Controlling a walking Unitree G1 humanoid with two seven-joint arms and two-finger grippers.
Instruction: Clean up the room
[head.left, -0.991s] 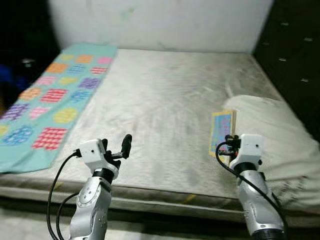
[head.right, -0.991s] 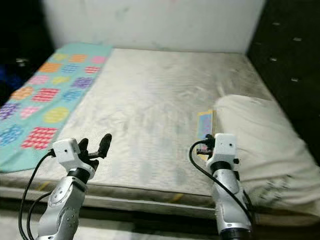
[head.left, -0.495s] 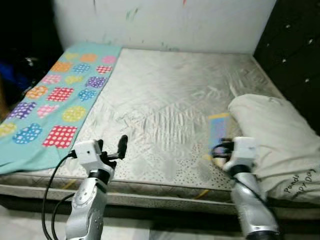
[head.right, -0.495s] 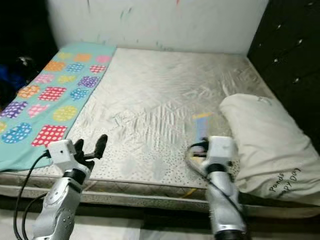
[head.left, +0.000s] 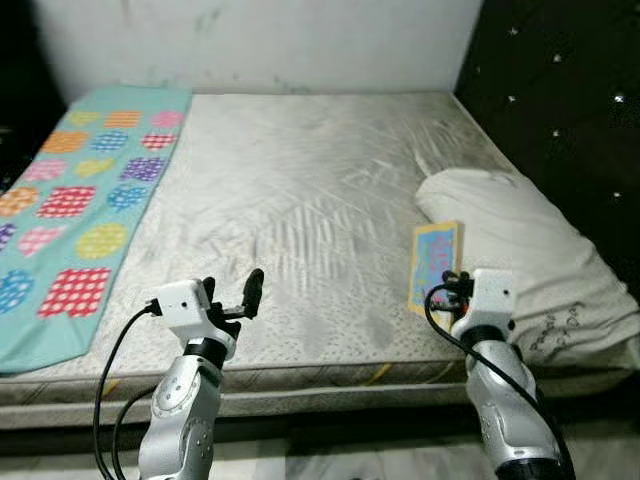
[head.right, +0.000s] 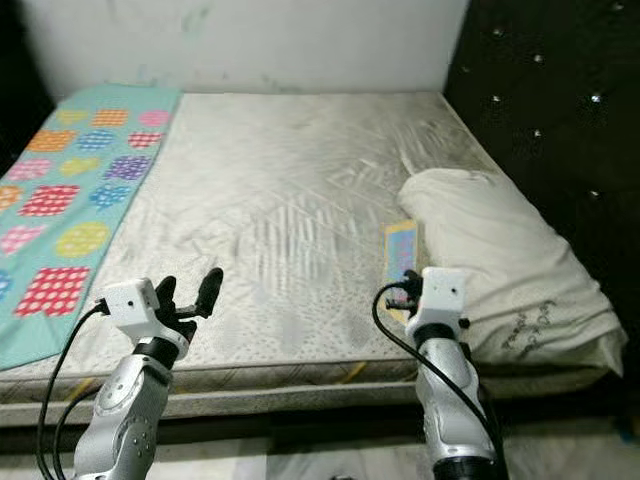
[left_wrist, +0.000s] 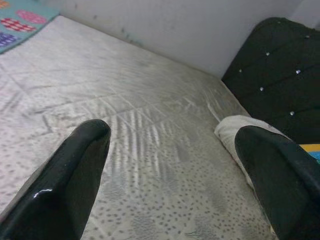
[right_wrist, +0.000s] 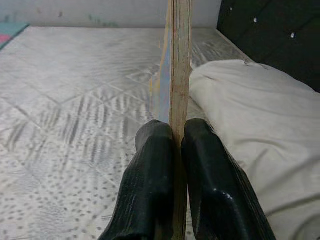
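Robot standing at the side of a bare mattress (head.left: 300, 190), holding a thin flat board.

A cream pillow (head.left: 520, 250) is lying at the right, a patterned teal blanket (head.left: 70, 190) at the left. The right gripper (right_wrist: 172, 145) is clamping the board (head.left: 436, 264) edge-on beside the pillow. The left gripper (left_wrist: 175, 165) is hovering over the mattress, fingers spread wide.

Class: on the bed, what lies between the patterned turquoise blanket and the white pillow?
In the left eye view, bare grey mattress spans from the blanket to the pillow. Near the pillow stands a thin board, pinched by the right gripper.
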